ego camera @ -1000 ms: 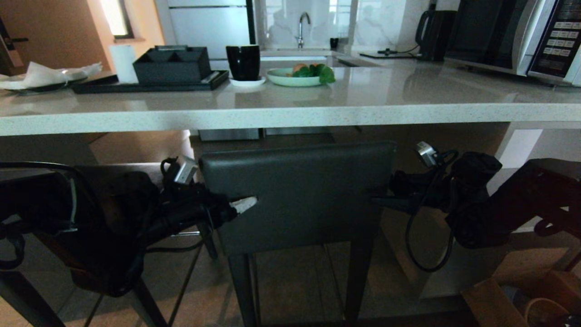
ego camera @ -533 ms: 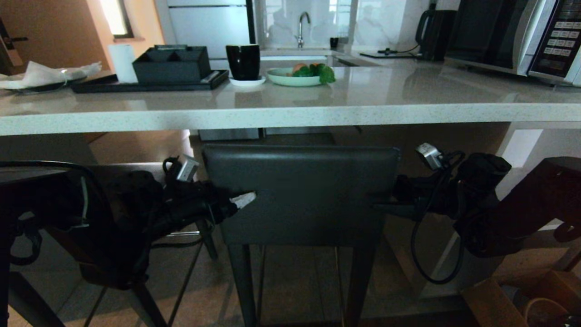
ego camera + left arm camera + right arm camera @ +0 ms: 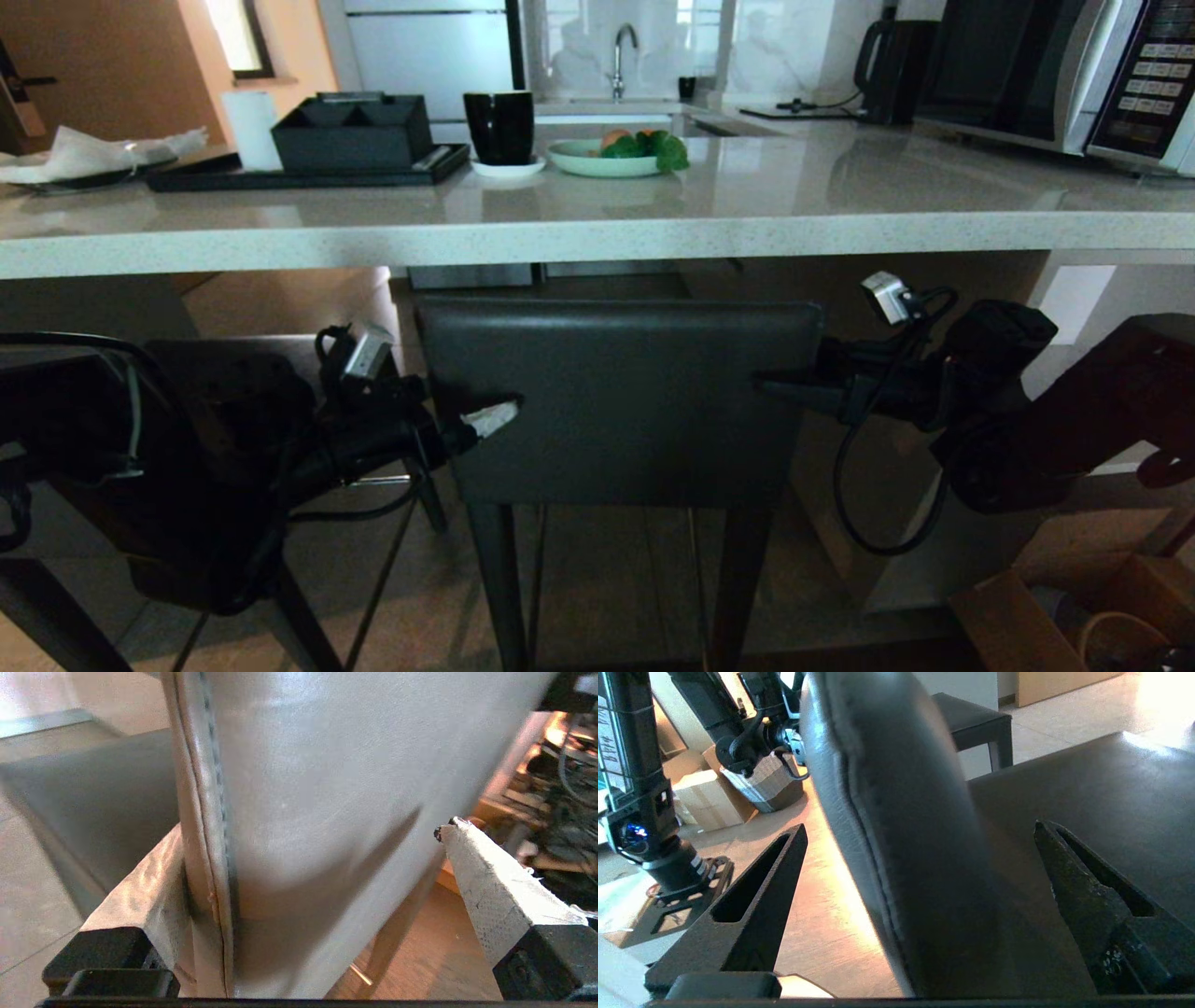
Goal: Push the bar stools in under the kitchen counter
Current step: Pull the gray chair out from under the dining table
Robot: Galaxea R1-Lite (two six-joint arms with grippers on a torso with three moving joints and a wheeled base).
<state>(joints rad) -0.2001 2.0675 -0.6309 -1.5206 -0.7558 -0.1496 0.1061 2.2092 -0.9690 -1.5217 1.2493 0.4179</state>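
One of the bar stools (image 3: 616, 401) stands in the middle, its dark backrest just below the edge of the kitchen counter (image 3: 597, 238). My left gripper (image 3: 467, 429) is open astride the backrest's left edge; the white finger (image 3: 490, 891) stands off the backrest's rear face (image 3: 327, 765). My right gripper (image 3: 794, 387) is open astride the right edge, with a gap on each side of the backrest (image 3: 901, 812) and the seat (image 3: 1111, 788) beyond. A second stool (image 3: 971, 716) stands further left, largely hidden behind my left arm in the head view.
On the counter sit a black tray with a box (image 3: 355, 135), a black mug (image 3: 499, 126), a plate of vegetables (image 3: 616, 154), a kettle (image 3: 892, 70) and a microwave (image 3: 1074, 75). Cardboard boxes (image 3: 1027, 616) lie on the floor at lower right.
The stool's backrest has gone from slightly slanted to level. My right gripper has risen a little and reaches further over the right edge. My left arm has stayed at about the same height.
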